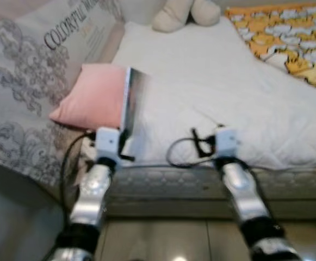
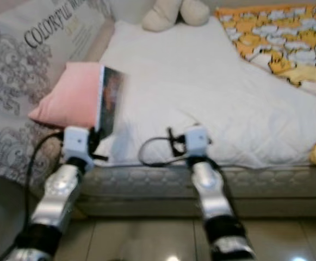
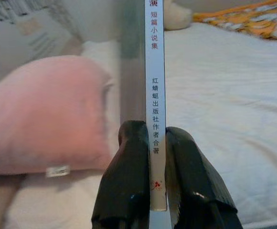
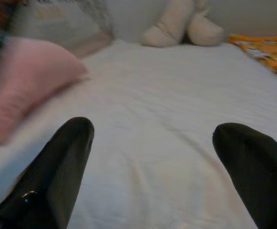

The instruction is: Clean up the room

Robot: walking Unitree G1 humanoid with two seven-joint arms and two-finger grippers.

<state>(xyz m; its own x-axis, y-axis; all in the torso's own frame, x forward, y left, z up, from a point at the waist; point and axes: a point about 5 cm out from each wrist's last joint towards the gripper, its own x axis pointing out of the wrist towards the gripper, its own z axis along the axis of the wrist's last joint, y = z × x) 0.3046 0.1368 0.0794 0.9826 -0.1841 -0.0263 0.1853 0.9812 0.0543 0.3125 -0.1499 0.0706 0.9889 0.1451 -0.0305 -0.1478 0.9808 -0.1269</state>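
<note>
A thin book (image 1: 131, 106) with a white spine printed in Chinese characters (image 3: 155, 95) stands upright at the near left edge of the bed, beside the pink pillow (image 1: 92, 95). My left gripper (image 3: 152, 157) is shut on its lower end, one finger on each cover. In the eye views my left wrist (image 1: 107, 142) sits just under the book at the mattress edge. My right gripper (image 4: 152, 143) is open over the white quilt (image 4: 167, 109), with nothing between its fingers; its wrist (image 1: 225, 140) is at the bed's near edge.
A cream plush toy (image 1: 185, 12) lies at the head of the bed. An orange and white patterned blanket (image 1: 288, 32) covers the far right. A large grey printed cushion (image 1: 22, 81) leans on the left. The mattress side (image 1: 168, 182) and tiled floor (image 1: 168, 239) are below.
</note>
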